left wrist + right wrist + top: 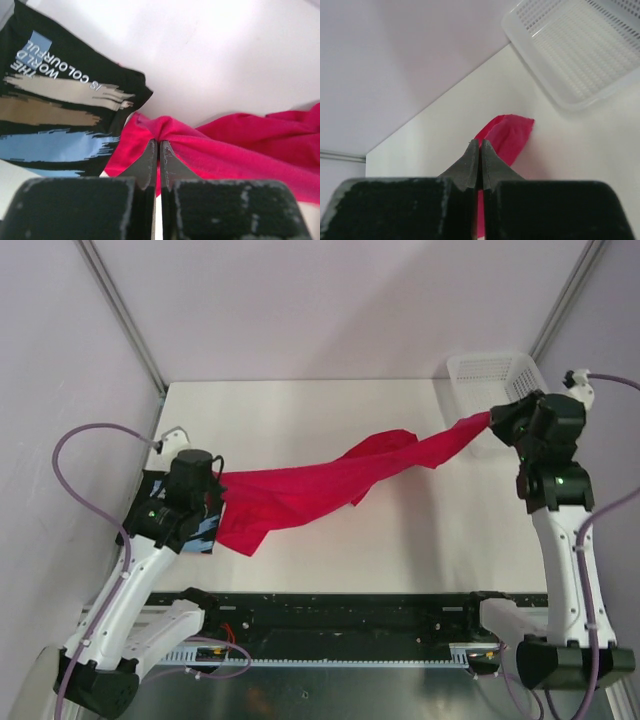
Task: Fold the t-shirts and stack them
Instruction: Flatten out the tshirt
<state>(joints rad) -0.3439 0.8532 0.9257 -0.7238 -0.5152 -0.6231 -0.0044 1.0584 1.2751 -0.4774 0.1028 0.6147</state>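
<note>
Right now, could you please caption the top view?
Left end effector and right end effector hold the pink shirt outstretched.

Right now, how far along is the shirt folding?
Done, seemingly: the black shirt lies folded at the left. In hand: the pink shirt is stretched between the arms, with the left fingers and right fingers shut on it. Left: folding it and stacking both.

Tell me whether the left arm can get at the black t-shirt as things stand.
Probably not yet. The black t-shirt lies beside the left tool with nothing between them, but that tool is shut on the crimson t-shirt, which the right tool also grips. It would have to let go first.
</note>
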